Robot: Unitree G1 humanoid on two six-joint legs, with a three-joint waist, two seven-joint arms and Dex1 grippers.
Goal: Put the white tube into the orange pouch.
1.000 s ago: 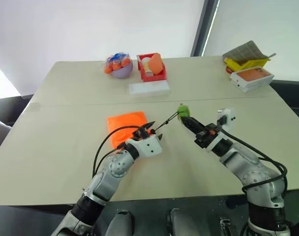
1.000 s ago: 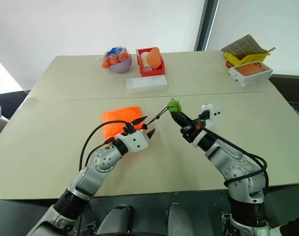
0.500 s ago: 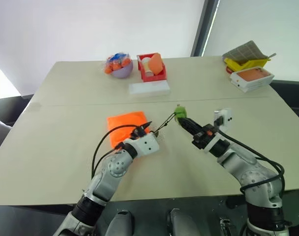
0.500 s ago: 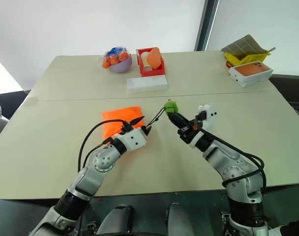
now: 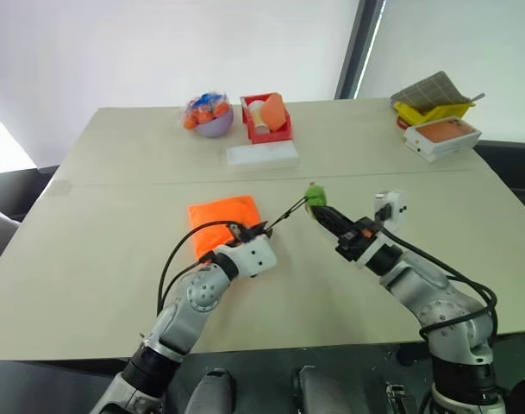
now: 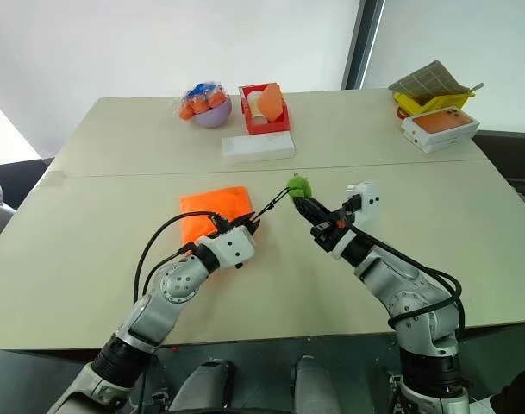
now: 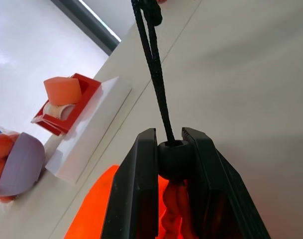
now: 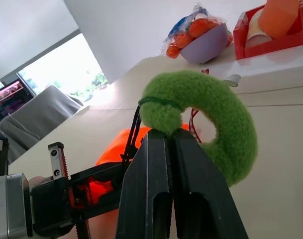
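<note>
The orange pouch (image 5: 221,216) lies flat on the table in front of me, its mouth facing right. My left gripper (image 5: 260,230) is at that mouth, shut on the round black cord stopper (image 7: 174,157). A thin black cord (image 7: 153,64) runs taut from the stopper to the green pull (image 5: 315,195). My right gripper (image 5: 324,211) is shut on the green pull (image 8: 211,114), holding it well above the table. The white tube is in the red tray at the back.
At the back stand a purple bowl of orange fruit (image 5: 209,115), a red tray (image 5: 266,129) with an orange wedge, and a long flat white box (image 5: 262,155). A white box with an orange top (image 5: 441,136) and a yellow holder (image 5: 430,108) stand far right.
My left gripper's jaws were apart at the pouch mouth and have shut on the cord stopper. My right gripper keeps hold of the green pull, nearly still.
</note>
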